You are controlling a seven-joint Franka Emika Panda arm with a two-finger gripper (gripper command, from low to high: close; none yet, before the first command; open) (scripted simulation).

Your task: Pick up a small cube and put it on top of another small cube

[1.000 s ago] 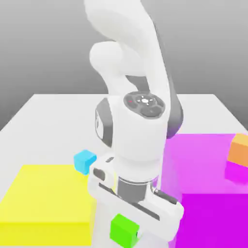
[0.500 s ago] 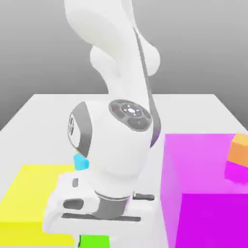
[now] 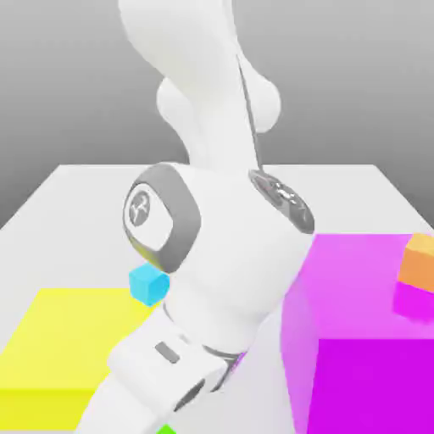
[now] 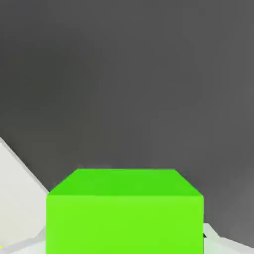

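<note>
On the exterior view's left lies a yellow mat (image 3: 59,347); the blue cube (image 3: 147,284) sits at its far corner, the arm (image 3: 212,280) beside it. The green cube (image 4: 124,211) looms close before the hand camera; whether the fingers clamp it I cannot tell. Judged step: carrying; next, centre green over blue

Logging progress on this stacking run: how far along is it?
Nothing is stacked. The small green cube sits close in front of the hand camera, so the pick seems in hand; whether it is gripped can't be told. The small cyan cube stands bare on the yellow mat. Placing remains.
</note>
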